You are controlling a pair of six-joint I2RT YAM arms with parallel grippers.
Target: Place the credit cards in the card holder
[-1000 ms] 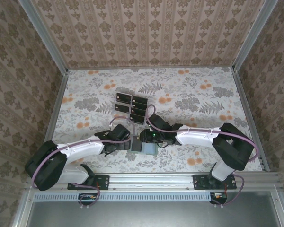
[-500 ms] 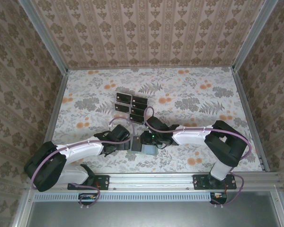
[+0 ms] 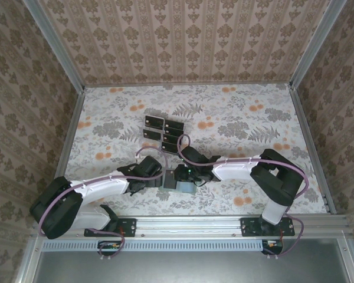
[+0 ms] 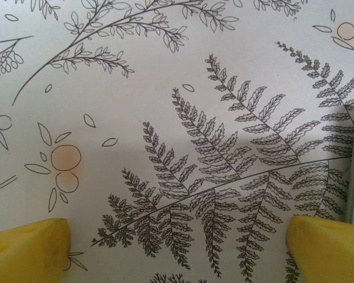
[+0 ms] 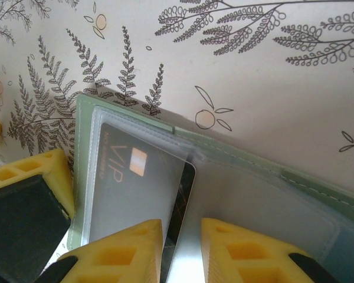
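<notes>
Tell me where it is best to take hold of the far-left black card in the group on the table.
Probably the free left edge of the far-left card, coming from the left: it lies flat, and neighbouring cards crowd its right and near sides.

The card holder (image 3: 186, 187) is lying on the bench (image 3: 253, 130) near the front edge. The left jaws are sitting just left of it and the right jaws are over it. One card (image 5: 133, 188) is lying in a pocket of it, with one end poking between the right jaws. The other cards (image 3: 171, 138) are lying in a bunch behind it.
</notes>
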